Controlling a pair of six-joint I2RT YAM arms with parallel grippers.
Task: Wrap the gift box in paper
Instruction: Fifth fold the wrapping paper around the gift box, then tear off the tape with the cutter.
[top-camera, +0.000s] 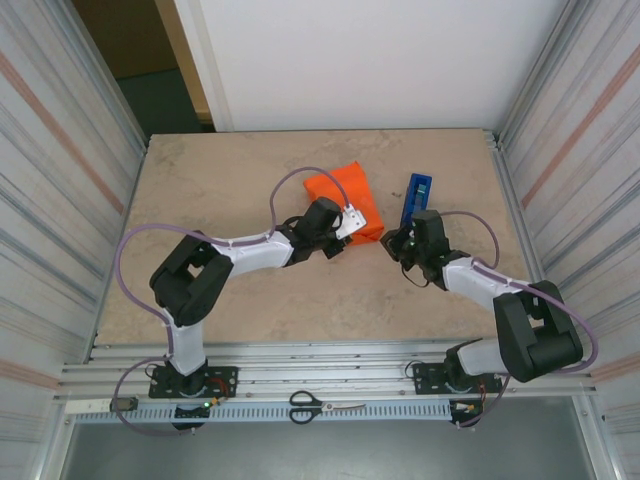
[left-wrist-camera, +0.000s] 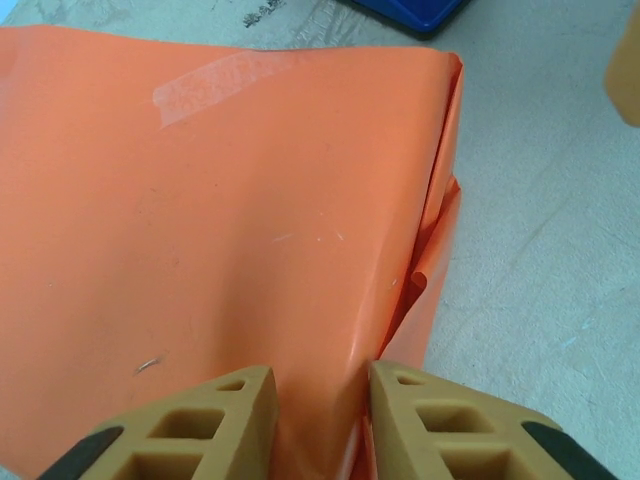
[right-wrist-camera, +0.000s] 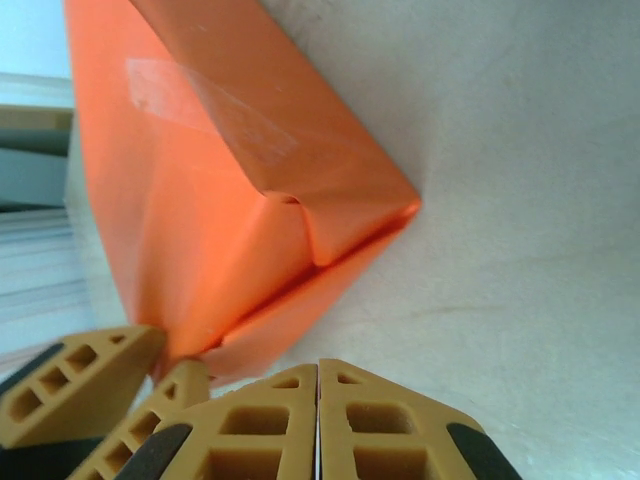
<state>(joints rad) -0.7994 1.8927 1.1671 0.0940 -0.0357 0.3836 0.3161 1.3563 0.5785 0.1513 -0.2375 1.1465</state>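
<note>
The orange paper (top-camera: 345, 190) lies folded into a parcel at mid-table, and a strip of clear tape (left-wrist-camera: 215, 85) holds its top flap. The gift box is hidden inside it. My left gripper (left-wrist-camera: 322, 385) is at the parcel's near end, part open around a raised fold of the paper (left-wrist-camera: 250, 200) beside a loose side flap. In the top view that gripper (top-camera: 360, 226) rests against the parcel's near left corner. My right gripper (right-wrist-camera: 318, 375) is shut with nothing in it, above the table just short of the folded end of the paper (right-wrist-camera: 220, 200). It sits to the parcel's right (top-camera: 392, 242).
A blue tape dispenser (top-camera: 417, 197) lies right of the parcel, just beyond the right gripper. Black-handled scissors (top-camera: 325, 406) rest on the rail at the near edge. Metal walls flank the table on both sides.
</note>
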